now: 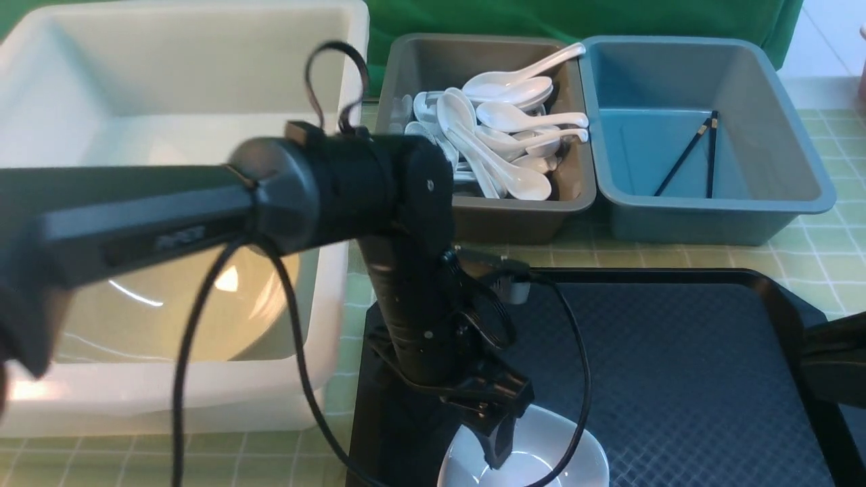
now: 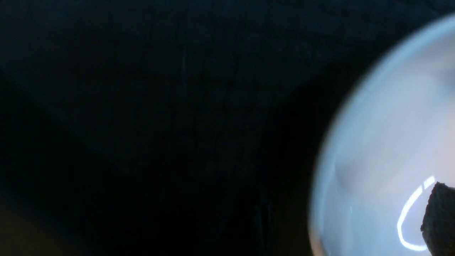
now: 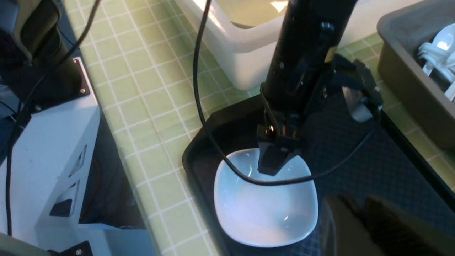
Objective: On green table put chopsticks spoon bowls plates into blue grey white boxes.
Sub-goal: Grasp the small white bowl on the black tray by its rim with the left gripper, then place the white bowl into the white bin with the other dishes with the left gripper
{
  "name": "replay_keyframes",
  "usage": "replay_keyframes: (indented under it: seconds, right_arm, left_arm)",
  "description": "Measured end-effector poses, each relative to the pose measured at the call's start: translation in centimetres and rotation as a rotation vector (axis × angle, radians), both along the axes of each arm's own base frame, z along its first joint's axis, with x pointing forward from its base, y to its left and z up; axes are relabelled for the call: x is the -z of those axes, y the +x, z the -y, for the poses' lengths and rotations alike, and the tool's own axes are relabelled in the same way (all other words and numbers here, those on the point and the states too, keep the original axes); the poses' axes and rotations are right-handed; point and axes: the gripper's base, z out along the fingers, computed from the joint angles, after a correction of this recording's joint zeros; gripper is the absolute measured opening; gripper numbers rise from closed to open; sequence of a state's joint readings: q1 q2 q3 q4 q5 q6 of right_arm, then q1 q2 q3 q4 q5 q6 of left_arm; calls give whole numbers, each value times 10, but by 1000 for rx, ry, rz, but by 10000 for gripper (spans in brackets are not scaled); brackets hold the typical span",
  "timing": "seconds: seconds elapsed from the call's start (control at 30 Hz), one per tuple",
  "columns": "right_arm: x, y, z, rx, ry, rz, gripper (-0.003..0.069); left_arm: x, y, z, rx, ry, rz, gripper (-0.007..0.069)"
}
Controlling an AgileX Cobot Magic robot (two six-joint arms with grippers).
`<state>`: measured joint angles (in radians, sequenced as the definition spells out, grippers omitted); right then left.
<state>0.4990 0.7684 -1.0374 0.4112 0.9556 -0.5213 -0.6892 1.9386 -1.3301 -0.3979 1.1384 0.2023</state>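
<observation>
A white bowl [image 1: 541, 463] lies at the near corner of the black tray [image 1: 676, 379]. My left gripper [image 1: 495, 446] reaches down onto it, open, with one dark finger [image 2: 440, 218] inside the bowl [image 3: 263, 209] near its far rim. The other finger is hidden. The tan bowl [image 1: 162, 311] rests in the white box [image 1: 203, 81]. Several white spoons [image 1: 504, 135] fill the grey box [image 1: 419, 67], and the black chopsticks [image 1: 697, 155] lie in the blue box [image 1: 778, 135]. My right gripper [image 3: 353, 201] hovers high at the tray's right edge, blurred, with nothing between its fingers.
The green table [image 1: 825, 237] shows around the tray and boxes. The left arm's cable [image 3: 199, 89] loops over the bowl. The right arm [image 1: 835, 365] sits at the tray's right edge. A white robot base [image 3: 46, 149] stands off the table's near edge.
</observation>
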Motion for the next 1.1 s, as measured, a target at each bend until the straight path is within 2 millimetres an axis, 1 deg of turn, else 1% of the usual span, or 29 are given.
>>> replay_keyframes:
  seconds: [0.07, 0.13, 0.17, 0.23, 0.27, 0.3, 0.33, 0.37, 0.4, 0.43, 0.47, 0.5, 0.57, 0.63, 0.67, 0.7, 0.73, 0.77, 0.8, 0.83, 0.87, 0.9, 0.93, 0.97, 1.0, 1.03, 1.07, 1.1]
  right_arm:
    - [0, 0, 0, 2, -4, 2, 99]
    - [0, 0, 1, 3, -9, 4, 99]
    - [0, 1, 1, 4, -11, 5, 99]
    - [0, 1, 1, 4, -11, 5, 100]
    - [0, 1, 1, 4, -11, 5, 101]
    - [0, 1, 1, 4, -11, 5, 101]
    - [1, 1, 1, 5, -12, 5, 101]
    - [1, 1, 1, 5, -12, 6, 101]
    - [1, 1, 1, 5, -13, 6, 101]
    - [1, 1, 1, 5, -13, 6, 101]
    - [1, 1, 1, 5, -13, 6, 101]
    - [1, 1, 1, 5, -13, 6, 101]
    - [1, 1, 1, 5, -13, 6, 105]
    - [1, 1, 1, 4, -14, 8, 108]
    - [0, 1, 1, 4, -14, 9, 110]
    - [0, 1, 1, 6, -11, 12, 110]
    - [-1, 2, 1, 11, -5, 21, 110]
    - [-2, 3, 0, 20, 8, 37, 110]
    - [-2, 3, 0, 22, 10, 40, 110]
    - [-5, 6, 0, 37, 32, 68, 110]
    - [-5, 7, 0, 41, 37, 74, 110]
    - [-8, 8, 0, 53, 54, 96, 110]
    - [-10, 10, -1, 66, 71, 117, 110]
    - [-11, 11, -1, 73, 81, 130, 110]
    - [-11, 12, -1, 74, 82, 132, 110]
    - [-12, 15, -2, 82, 90, 140, 110]
    - [-12, 15, -2, 83, 91, 142, 110]
    - [-11, 17, -3, 86, 91, 140, 107]
  left_arm:
    - [9, -1, 4, 11, -23, -42, 524]
    - [18, -2, 7, 24, -36, -87, 450]
    - [24, -3, 8, 28, -32, -113, 382]
    - [26, -3, 9, 31, -34, -128, 315]
    - [30, -3, 9, 38, -29, -136, 199]
    - [31, -2, 8, 40, -27, -136, 127]
    - [31, -1, 8, 40, -26, -135, 72]
    - [31, -1, 8, 40, -26, -135, 64]
    - [28, 1, 7, 34, -33, -142, 29]
    - [27, 2, 7, 33, -37, -143, 27]
    - [19, 7, 6, 27, -52, -127, 14]
    - [16, 9, 5, 25, -56, -119, 14]
    - [-10, 26, -3, -12, -110, -42, 15]
    - [-42, 39, -13, -50, -171, 48, 15]
    - [-63, 46, -20, -73, -206, 103, 15]
    - [-78, 49, -27, -91, -229, 141, 15]
    - [-103, 53, -39, -119, -265, 209, 15]
    - [-124, 55, -51, -145, -288, 267, 15]
    - [-128, 55, -54, -149, -291, 279, 15]
    - [-159, 53, -79, -200, -306, 368, 15]
    - [-166, 52, -86, -216, -306, 389, 15]
    - [-186, 48, -109, -260, -294, 456, 15]
    - [-208, 39, -142, -336, -260, 546, 15]
    - [-219, 32, -164, -396, -224, 599, 15]
    - [-219, 33, -165, -399, -215, 599, 15]
    - [-231, 21, -200, -512, -141, 666, 15]
    - [-232, 19, -205, -523, -131, 674, 15]
    - [-234, 11, -226, -595, -75, 699, 15]
